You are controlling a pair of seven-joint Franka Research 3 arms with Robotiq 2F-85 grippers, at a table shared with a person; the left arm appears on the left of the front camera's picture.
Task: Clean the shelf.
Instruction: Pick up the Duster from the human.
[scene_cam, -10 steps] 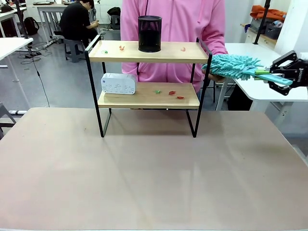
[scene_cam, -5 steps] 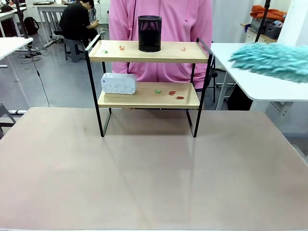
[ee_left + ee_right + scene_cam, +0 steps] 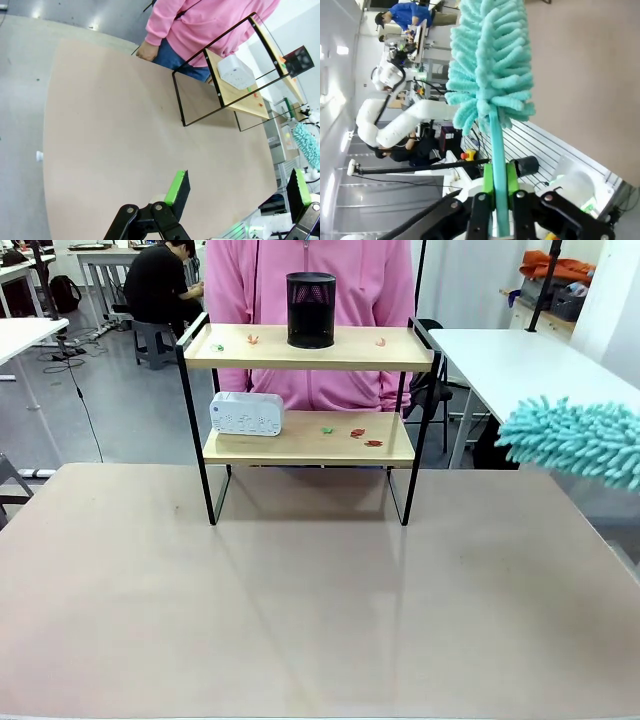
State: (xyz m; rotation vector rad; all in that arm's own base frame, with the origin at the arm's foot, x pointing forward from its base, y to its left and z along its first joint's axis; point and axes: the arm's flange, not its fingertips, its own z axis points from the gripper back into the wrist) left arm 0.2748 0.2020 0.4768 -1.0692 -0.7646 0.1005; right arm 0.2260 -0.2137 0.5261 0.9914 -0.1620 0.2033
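Note:
The shelf stands at the table's far middle, with a person in a pink top behind it. Small red, green and orange scraps lie on both boards. A fluffy teal duster hangs at the right edge of the front view, off to the right of the shelf and apart from it. In the right wrist view my right gripper is shut on the duster's teal handle, with the head pointing away. My left gripper is open and holds nothing, above the table, with the shelf farther off.
A black mesh cup stands on the top board, and a white box-shaped device sits on the lower board's left. A white table stands to the right beyond the brown table.
The duster has swung away from the shelf's right side, out to the right and then lower. The right gripper has left the front view. The person has shifted left.

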